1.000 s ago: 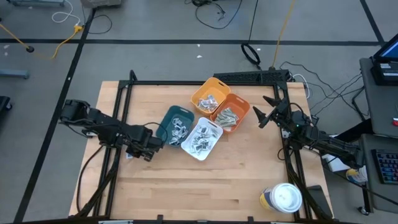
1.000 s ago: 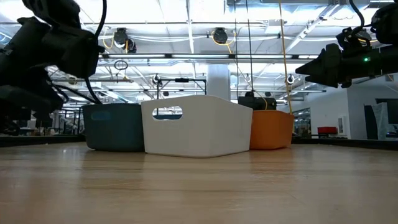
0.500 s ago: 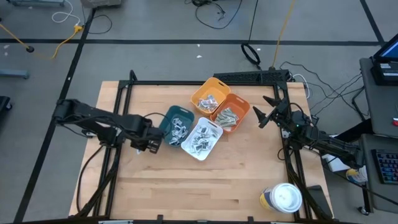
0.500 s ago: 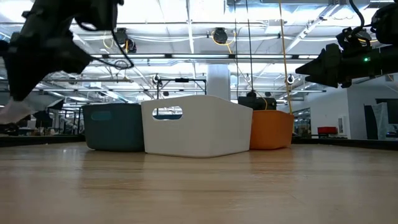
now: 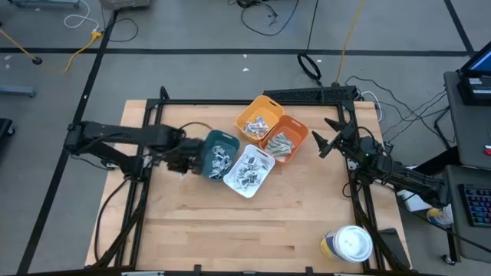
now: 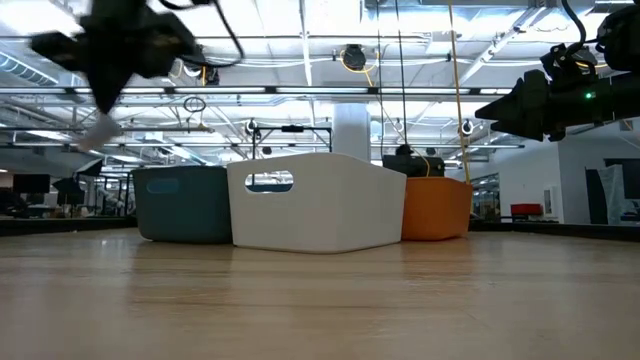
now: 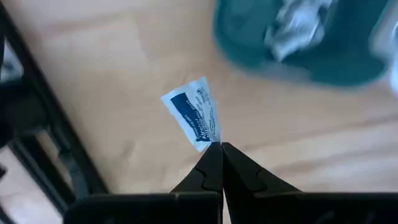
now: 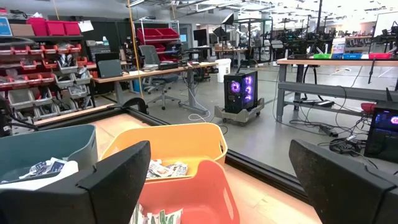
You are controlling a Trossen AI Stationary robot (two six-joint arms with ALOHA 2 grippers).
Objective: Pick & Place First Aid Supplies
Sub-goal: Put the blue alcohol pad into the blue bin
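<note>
Left wrist view: left end effector (image 7: 216,147) pinched a white-and-blue packet (image 7: 193,114) by one corner, centre frame, short of the teal bin (image 7: 311,43) at upper right. Risk: thin corner grip slipping, packet falling onto the bench (image 7: 112,74). Right end effector (image 5: 326,135) wide open, empty.

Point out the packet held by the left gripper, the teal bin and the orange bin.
packet (image 7: 194,118), left wrist view, on its blue-printed face.
left gripper (image 7: 216,148), left wrist view, at the shut fingertips pinching the packet's corner.
teal bin (image 5: 210,142), high view, on its rim.
orange bin (image 6: 440,208), low view, on its side wall.
</note>
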